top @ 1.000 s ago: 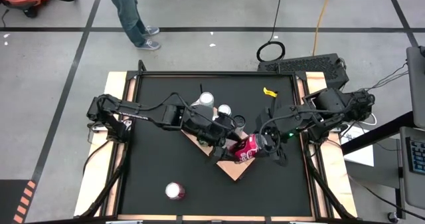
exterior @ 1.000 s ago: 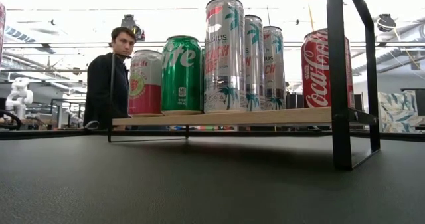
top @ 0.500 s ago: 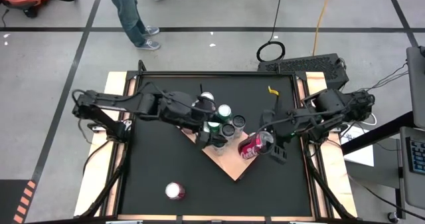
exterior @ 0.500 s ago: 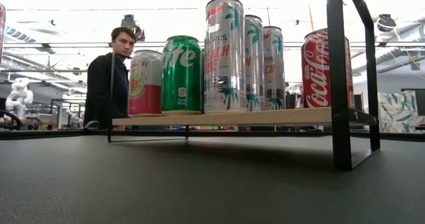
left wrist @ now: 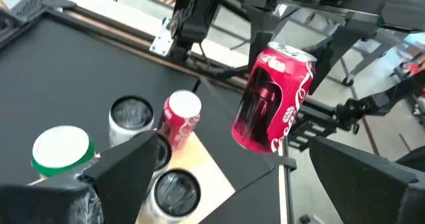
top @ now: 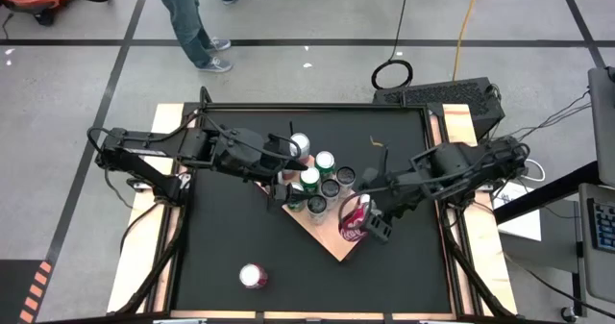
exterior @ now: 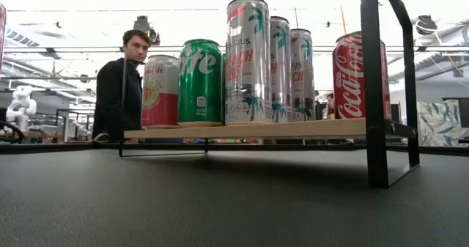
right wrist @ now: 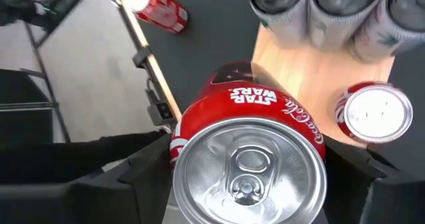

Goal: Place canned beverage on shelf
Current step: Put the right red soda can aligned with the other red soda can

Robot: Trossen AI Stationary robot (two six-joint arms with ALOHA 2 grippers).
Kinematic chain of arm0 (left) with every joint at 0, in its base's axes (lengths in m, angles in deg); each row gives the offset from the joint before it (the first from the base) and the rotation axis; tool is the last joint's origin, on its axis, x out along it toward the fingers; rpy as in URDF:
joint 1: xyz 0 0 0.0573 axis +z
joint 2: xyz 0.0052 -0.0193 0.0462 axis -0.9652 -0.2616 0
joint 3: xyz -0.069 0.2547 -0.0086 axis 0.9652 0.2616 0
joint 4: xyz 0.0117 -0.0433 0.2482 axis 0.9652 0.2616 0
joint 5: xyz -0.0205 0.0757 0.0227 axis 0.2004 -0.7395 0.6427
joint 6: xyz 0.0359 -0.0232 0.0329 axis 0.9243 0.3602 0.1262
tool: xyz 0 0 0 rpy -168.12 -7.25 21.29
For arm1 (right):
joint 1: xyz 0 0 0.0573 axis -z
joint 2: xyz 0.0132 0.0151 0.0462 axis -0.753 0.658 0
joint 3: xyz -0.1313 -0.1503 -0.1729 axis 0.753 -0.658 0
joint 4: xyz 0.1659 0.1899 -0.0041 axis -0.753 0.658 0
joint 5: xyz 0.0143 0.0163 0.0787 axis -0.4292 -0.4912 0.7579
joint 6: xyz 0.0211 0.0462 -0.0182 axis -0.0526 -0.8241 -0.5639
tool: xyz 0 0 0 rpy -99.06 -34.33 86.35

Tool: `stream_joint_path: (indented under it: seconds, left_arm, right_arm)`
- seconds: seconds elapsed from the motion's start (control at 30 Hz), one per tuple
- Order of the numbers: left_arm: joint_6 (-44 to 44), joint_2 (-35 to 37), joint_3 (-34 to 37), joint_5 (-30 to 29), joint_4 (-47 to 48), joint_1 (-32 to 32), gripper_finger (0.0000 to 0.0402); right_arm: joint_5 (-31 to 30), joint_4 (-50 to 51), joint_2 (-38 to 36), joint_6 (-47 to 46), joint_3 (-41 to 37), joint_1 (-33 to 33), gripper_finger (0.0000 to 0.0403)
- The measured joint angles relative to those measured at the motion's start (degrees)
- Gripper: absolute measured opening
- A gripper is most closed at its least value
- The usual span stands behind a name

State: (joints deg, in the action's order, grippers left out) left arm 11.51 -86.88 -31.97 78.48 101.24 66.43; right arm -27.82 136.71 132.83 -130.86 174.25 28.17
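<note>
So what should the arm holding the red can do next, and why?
Probably lower the can onto the free spot on the shelf, then open the right tool and back away. The red Coca-Cola can still seems to be in the air, tilted, above the shelf, while the fingers sit on both its sides. The left tool, open, waits nearby.

A red Coca-Cola can (left wrist: 273, 98) is in the air above the shelf (left wrist: 199, 159), apparently gripped by the right gripper (left wrist: 302, 117), beside several upright cans (left wrist: 180, 117).

A black table (top: 221, 247) at frame centre carries the shelf (top: 332, 245), a tan board set diagonally, bearing upright cans (top: 317, 178). A lone red can (top: 253, 277) stands lower left.
</note>
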Motion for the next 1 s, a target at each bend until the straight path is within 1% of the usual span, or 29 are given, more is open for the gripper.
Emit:
stream_joint_path:
  seconds: [0.3, 0.63, 1.0]
  left_arm:
    - [0.1, 0.02, 0.02, 0.0, 3.37, -0.01, 0.0395]
    - [1.14, 1.31, 0.09, 0.09, 5.94, -0.26, 0.0395]
    - [2.08, 4.14, 0.09, 0.11, 7.45, -0.39, 0.0396]
  right_arm:
    - [-0.74, 2.1, 4.97, -4.05, 0.02, 0.07, 0.0267]
    - [-1.19, 5.27, 10.39, -4.16, 0.09, 0.52, 0.0269]
    - [-4.2, 7.76, 14.96, -3.74, 0.09, 0.71, 0.0271]
